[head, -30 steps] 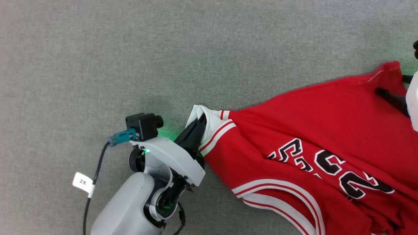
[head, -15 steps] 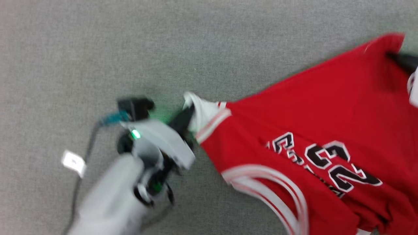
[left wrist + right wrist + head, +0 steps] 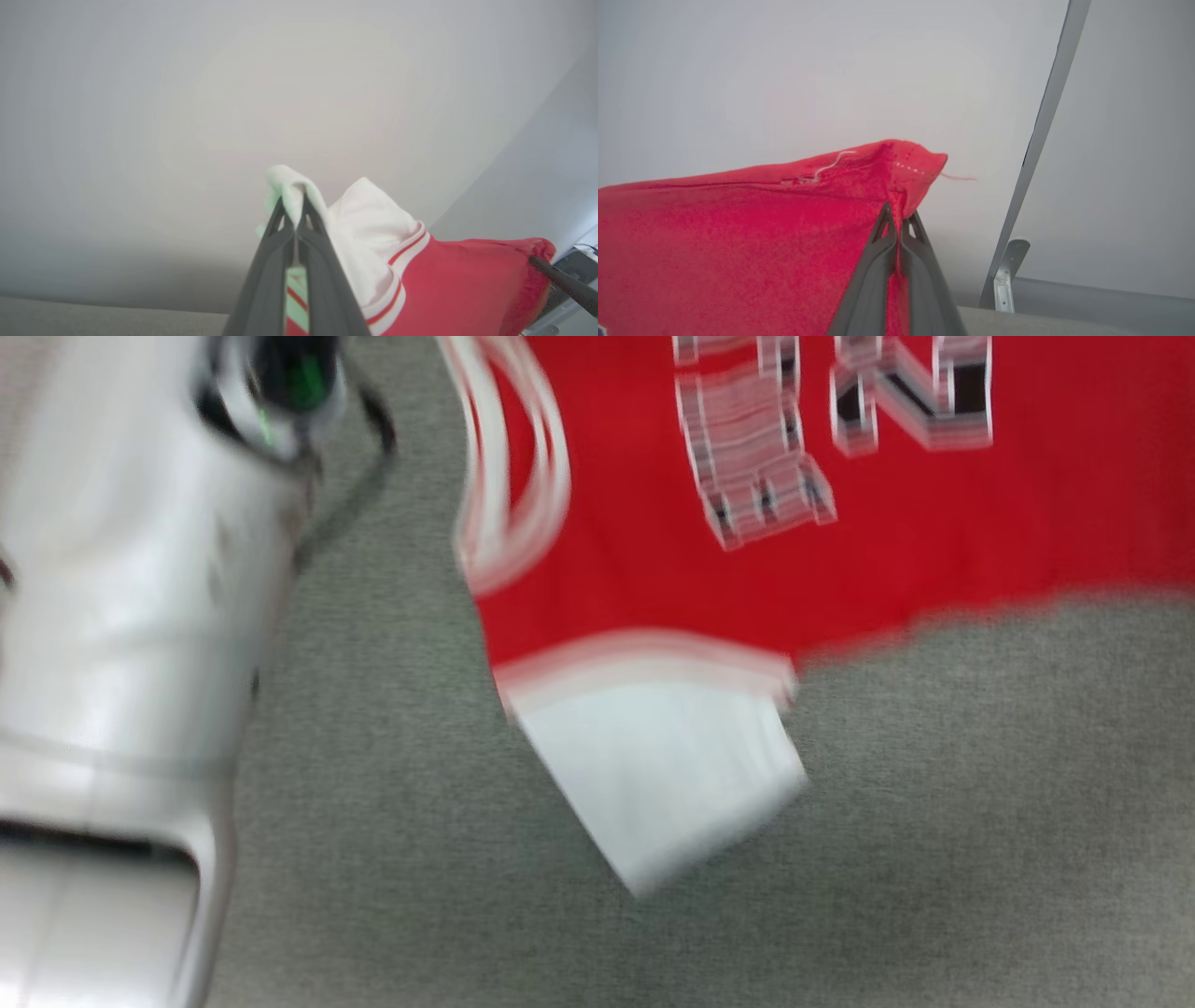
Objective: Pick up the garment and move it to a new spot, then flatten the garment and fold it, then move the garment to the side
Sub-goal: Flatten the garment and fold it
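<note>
Holds garment [image 3: 653, 569] stretched between mid-frame fingertips: white sleeve clamped in left gripper [image 3: 294, 207], red corner clamped in right gripper [image 3: 899, 217].

Head view: black, white-outlined lettering [image 3: 756, 467] sits on the red front of the garment [image 3: 1027, 541] and runs off the top edge. Heavy motion smear, every stroke doubled and streaked. Left cluster shows the lower parts of several characters, not legible. Right cluster shows angular lower strokes, possibly a digit; cannot tell which. No character can be read with certainty. Wrist views: cloth in view carries no readable mark.
</note>
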{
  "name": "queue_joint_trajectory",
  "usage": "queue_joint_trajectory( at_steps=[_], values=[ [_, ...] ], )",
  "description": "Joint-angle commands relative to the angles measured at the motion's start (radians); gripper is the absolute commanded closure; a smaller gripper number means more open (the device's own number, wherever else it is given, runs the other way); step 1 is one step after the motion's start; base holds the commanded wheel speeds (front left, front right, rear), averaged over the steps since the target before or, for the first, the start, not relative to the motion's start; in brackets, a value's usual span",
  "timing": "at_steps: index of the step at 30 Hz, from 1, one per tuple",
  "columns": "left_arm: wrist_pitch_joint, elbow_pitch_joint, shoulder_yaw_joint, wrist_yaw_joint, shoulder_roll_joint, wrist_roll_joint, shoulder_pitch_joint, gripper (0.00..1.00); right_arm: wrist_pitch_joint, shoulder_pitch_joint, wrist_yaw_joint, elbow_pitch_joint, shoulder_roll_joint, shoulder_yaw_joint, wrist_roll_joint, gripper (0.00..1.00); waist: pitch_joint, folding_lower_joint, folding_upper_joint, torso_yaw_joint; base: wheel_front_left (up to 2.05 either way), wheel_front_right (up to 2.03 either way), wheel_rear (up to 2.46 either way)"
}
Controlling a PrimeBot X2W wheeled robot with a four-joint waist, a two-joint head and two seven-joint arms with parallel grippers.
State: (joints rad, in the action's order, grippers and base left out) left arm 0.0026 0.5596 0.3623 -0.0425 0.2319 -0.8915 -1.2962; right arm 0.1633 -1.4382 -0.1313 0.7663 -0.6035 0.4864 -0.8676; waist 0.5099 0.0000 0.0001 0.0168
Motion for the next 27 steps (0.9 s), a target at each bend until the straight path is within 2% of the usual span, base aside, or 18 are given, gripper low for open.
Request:
queue_joint_trajectory(
  at_steps=[1, 3, 8, 15, 22, 24, 27],
  values=[
    [-0.012, 0.015, -0.011, 0.003, -0.012, -0.012, -0.022, 1.00, -0.015, -0.022, 0.001, 0.010, 0.006, -0.010, 0.004, 1.00, 0.018, 0.0000, -0.0001, -0.019, 0.00, 0.00, 0.00],
    [-0.055, 0.080, -0.006, 0.013, 0.005, 0.035, -0.132, 1.00, -0.062, -0.096, 0.001, 0.049, 0.021, -0.026, 0.031, 1.00, 0.029, 0.0000, -0.0001, -0.029, 0.00, 0.00, 0.00],
    [-0.200, 0.223, -0.034, 0.021, 0.001, 0.081, -0.349, 1.00, -0.174, -0.250, 0.001, 0.126, 0.061, -0.049, 0.069, 1.00, 0.030, 0.0000, -0.0001, -0.054, 0.00, 0.00, 0.00],
    [-0.262, 0.331, -0.082, 0.094, -0.021, 0.086, -0.502, 1.00, -0.228, -0.330, 0.001, 0.186, 0.089, -0.019, 0.071, 1.00, 0.013, 0.0000, -0.0001, -0.061, 0.00, 0.00, 0.00],
    [-0.267, 0.445, -0.058, 0.163, -0.068, 0.064, -0.393, 1.00, -0.250, -0.180, 0.001, 0.147, 0.072, 0.080, 0.011, 1.00, -0.010, 0.0000, -0.0001, -0.055, 0.00, 0.00, 0.00],
    [-0.263, 0.435, -0.033, 0.172, -0.074, 0.051, -0.330, 1.00, -0.246, -0.108, 0.001, 0.120, 0.062, 0.123, -0.012, 1.00, -0.022, 0.0000, -0.0001, -0.059, 0.00, 0.00, 0.00],
    [-0.227, 0.332, 0.035, 0.175, -0.081, -0.006, -0.194, 1.00, -0.230, -0.011, 0.001, 0.055, 0.041, 0.184, -0.056, 1.00, -0.036, 0.0000, -0.0001, -0.064, 0.00, 0.00, 0.00]
  ],
)
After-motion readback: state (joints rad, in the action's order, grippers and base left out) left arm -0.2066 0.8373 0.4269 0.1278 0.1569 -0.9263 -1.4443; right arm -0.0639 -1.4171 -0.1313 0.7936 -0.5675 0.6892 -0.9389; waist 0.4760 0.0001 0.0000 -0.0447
